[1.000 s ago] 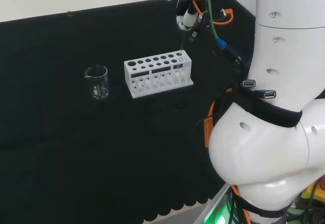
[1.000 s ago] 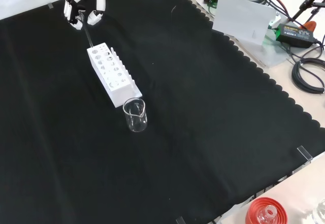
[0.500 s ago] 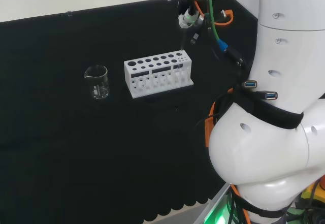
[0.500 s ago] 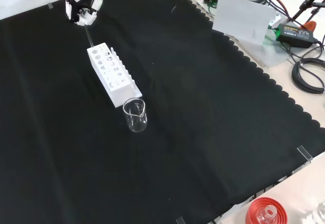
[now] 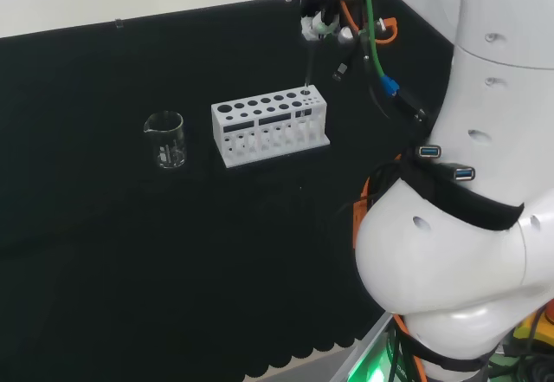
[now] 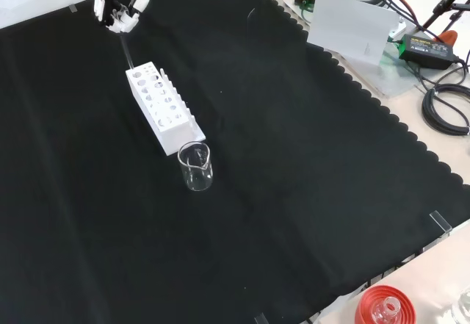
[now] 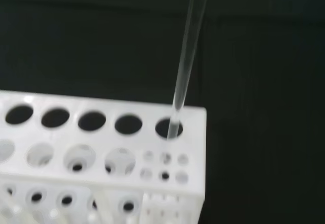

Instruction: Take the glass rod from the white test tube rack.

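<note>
You are looking at a white arm built of big rounded glossy links, each dotted with small recessed screw holes. A black band wraps one joint, with orange trim beneath it — two blue sockets sit just above. Green, orange and black cables run up toward the hand, which is black and white with pale fingertips.

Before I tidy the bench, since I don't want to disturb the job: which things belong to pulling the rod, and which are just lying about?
Part of the job:
- glass rod, its lower end in a hole at the rack's end
- white test tube rack
- hand, fingers curled round the rod's top

Just lying about:
- glass beaker, standing beside the rack
- red ribbed stand, at the cloth's edge
</note>
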### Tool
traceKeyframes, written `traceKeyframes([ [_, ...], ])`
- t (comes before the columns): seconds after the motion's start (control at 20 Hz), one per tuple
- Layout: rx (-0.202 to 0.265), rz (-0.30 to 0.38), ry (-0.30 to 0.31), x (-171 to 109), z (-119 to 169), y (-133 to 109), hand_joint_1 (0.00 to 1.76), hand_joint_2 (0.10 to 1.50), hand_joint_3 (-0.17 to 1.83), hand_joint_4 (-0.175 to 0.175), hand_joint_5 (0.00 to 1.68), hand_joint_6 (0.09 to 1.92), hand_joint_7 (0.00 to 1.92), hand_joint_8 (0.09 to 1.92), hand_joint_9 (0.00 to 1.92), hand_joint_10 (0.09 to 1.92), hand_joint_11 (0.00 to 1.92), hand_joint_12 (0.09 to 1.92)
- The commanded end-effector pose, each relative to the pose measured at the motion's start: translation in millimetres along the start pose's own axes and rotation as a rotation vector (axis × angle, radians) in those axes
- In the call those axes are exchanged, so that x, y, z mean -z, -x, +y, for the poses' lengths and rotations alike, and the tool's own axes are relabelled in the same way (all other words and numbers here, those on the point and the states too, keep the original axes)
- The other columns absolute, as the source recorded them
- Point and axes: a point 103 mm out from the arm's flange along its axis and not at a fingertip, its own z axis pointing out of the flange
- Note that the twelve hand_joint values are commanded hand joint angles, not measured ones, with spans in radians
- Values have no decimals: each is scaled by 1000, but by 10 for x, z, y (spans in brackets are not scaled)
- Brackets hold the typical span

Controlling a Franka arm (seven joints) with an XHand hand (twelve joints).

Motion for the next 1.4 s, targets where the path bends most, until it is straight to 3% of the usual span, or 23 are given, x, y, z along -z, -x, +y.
traceKeyframes([
  [0.05,15,-24,145,256,-100,-79,1299,1097,-120,-175,1115,780,1161,802,1551,615,1464,710],
  [0.15,11,-9,156,332,-144,-78,1301,1110,-162,-175,1131,756,1176,779,1570,589,1472,703],
  [0.3,3,12,173,466,-224,-78,1314,1097,-175,-175,1176,529,1260,780,1584,572,1482,697],
  [0.4,3,-2,175,634,-294,-182,1316,1094,-175,-175,1189,479,1274,779,1589,568,1486,695],
  [0.95,5,40,239,852,-524,-170,1317,1092,-175,-175,1200,444,1279,782,1602,561,1497,693],
  [1.4,13,39,250,980,-667,-261,1317,1092,-175,-175,1202,436,1279,783,1609,556,1502,692],
])
